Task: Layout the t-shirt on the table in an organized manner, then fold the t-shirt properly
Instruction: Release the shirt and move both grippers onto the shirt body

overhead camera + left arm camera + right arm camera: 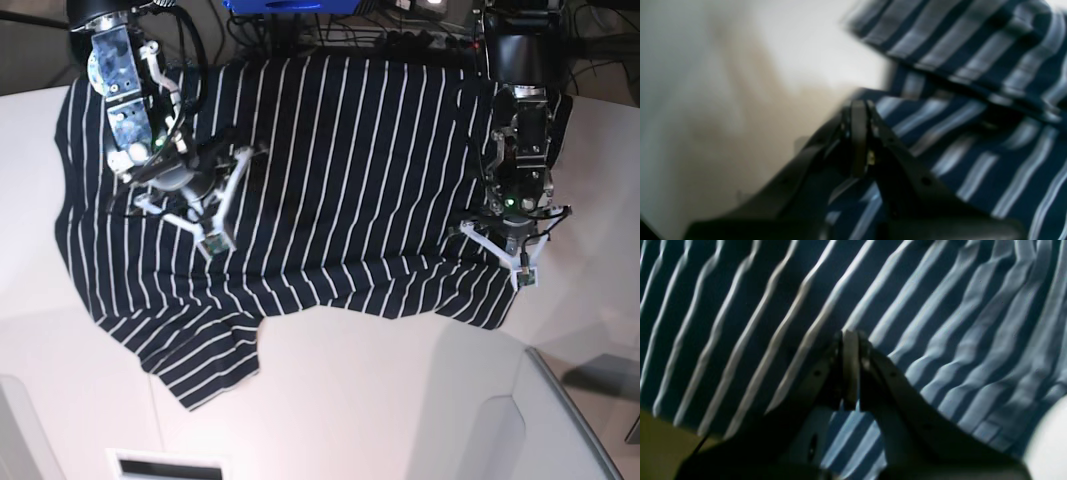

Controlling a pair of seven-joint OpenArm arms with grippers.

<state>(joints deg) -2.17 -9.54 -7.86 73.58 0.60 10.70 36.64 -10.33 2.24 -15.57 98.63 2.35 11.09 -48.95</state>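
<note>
The t-shirt (330, 180) lies spread over the far half of the table (380, 400), dark with thin white stripes, its near edge ragged and one corner flopped toward the front on the base view's left. The right gripper (215, 243) sits on top of the cloth, well inside the shirt's edge, with striped fabric all around it; from its own wrist camera the right gripper's (850, 336) jaws are pressed tight together, and I cannot tell whether any cloth is pinched between them. The left gripper (524, 277) is at the shirt's opposite side, right at the border where the fabric meets bare table. In its wrist view the left gripper (858, 105) is likewise closed to a narrow line, with the shirt (973, 133) just beyond and to one side of its tips and plain tabletop (740, 83) on the other. That picture is blurred, so a grip on the edge cannot be made out
</note>
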